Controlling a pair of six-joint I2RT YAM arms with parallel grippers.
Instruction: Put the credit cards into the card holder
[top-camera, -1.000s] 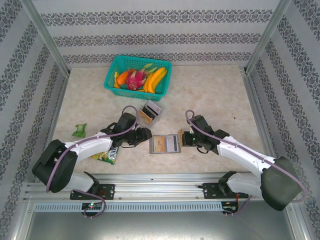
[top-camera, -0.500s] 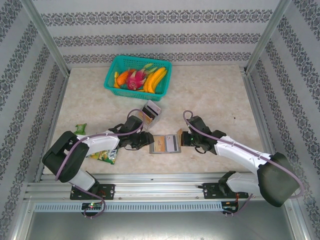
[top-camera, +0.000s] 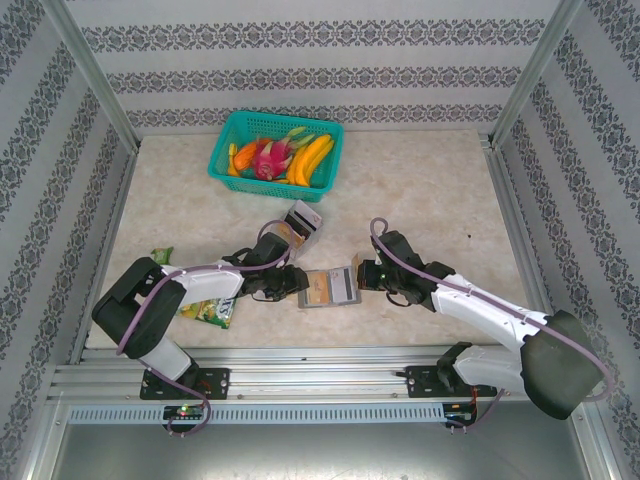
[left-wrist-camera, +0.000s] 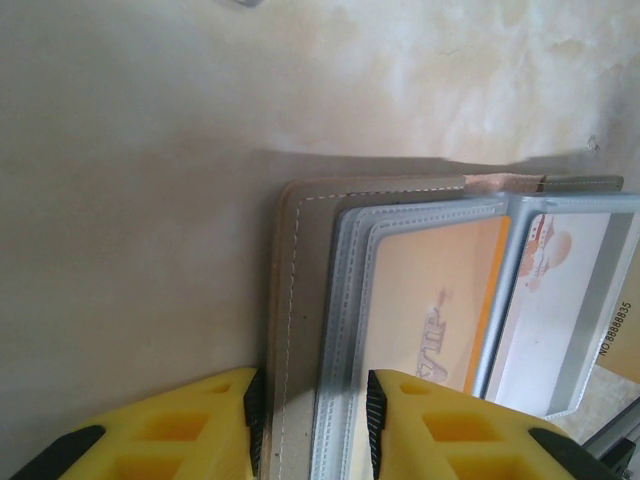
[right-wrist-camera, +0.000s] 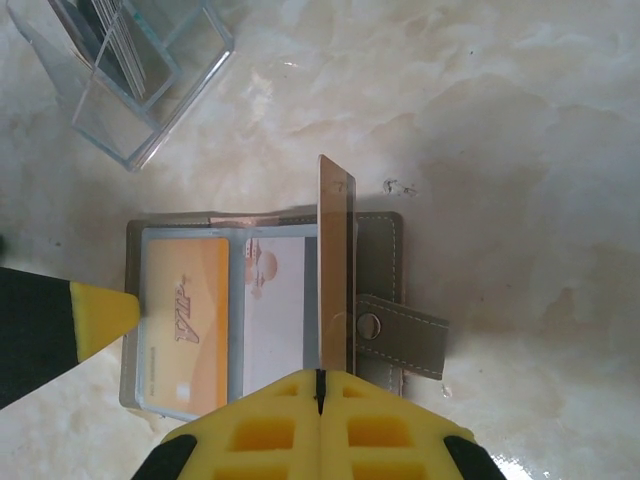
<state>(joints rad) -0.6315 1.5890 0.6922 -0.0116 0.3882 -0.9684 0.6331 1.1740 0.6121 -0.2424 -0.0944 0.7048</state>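
Looking down at a beige, marble-like table (top-camera: 430, 180), closed in by walls (top-camera: 300, 40) of grey patterned paper, with metal posts (top-camera: 92, 80) at the corners.

Counting on it:
- one teal basket (top-camera: 222, 152) of fruit at the far side
- one clear box (top-camera: 302, 222) with a stack of cards (right-wrist-camera: 120, 45), too close together to count
- one green-yellow packet (top-camera: 210, 312) under the left arm
- one small green thing (top-camera: 160, 258) near the left wall
- one card holder (right-wrist-camera: 380, 255) — open and flat at the middle, between the two grippers

Holds two in its slots: an orange card (right-wrist-camera: 185, 320) and a white card (right-wrist-camera: 275, 300).

At the right gripper (right-wrist-camera: 318, 385): fingers pressed together on a third card (right-wrist-camera: 335, 250), tan, upright on its edge over the holder's right part.

At the left gripper (left-wrist-camera: 312, 385): fingers apart, astride the holder's left edge — cannot tell if pressing on it.
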